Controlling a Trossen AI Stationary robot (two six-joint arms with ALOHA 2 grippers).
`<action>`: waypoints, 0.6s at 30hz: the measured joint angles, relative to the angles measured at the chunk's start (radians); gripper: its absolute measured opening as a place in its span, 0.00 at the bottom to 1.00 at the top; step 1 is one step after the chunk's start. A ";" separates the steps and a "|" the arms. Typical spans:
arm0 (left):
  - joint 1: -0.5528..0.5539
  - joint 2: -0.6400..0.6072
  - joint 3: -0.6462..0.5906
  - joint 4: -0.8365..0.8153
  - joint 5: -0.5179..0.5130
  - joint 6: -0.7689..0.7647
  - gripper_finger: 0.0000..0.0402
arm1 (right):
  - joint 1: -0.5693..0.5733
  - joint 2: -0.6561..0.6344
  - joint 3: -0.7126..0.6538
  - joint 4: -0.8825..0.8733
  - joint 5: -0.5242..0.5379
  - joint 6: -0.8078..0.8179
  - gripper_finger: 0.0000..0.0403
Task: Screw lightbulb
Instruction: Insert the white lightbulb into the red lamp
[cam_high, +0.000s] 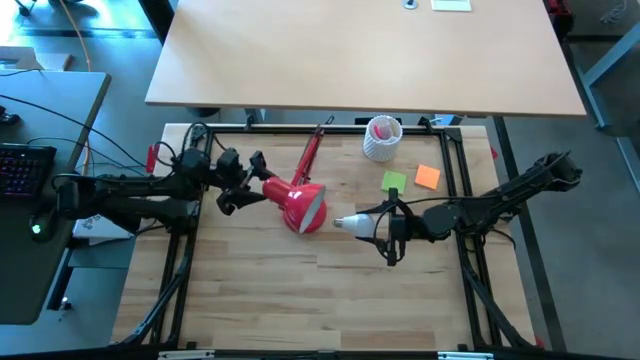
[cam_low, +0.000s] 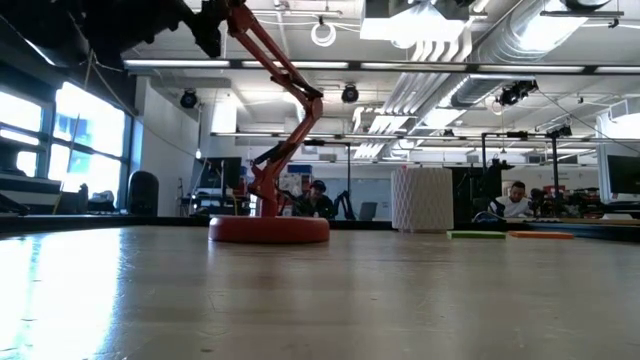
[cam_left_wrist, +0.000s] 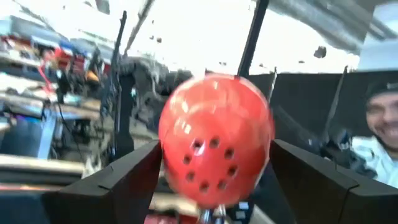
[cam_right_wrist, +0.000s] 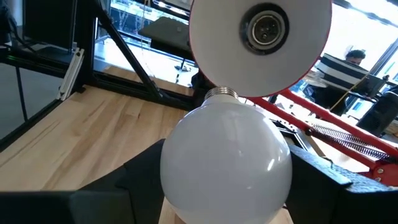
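Holding the bulb (cam_right_wrist: 227, 162) by its smooth, fragile globe in the clamped right gripper (cam_high: 385, 228), I am aiming its base at the shade (cam_high: 305, 205), which the left gripper's (cam_high: 240, 185) parted fingers are flanking.

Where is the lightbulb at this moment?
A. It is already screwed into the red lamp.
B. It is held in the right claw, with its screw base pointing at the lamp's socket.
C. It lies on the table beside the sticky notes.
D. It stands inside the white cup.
B: the right claw grips the lightbulb on both sides, its base just short of the socket inside the red lamp's shade.
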 joint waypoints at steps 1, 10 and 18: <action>0.000 0.000 0.007 0.012 -0.005 -0.004 0.73 | 0.000 0.000 0.000 -0.002 0.005 0.000 0.63; -0.034 0.039 0.066 -0.036 -0.008 -0.031 0.74 | 0.000 0.000 0.000 -0.016 0.006 0.000 0.63; -0.074 0.130 0.067 -0.020 -0.005 -0.050 0.77 | 0.000 0.000 0.000 -0.014 0.007 0.000 0.63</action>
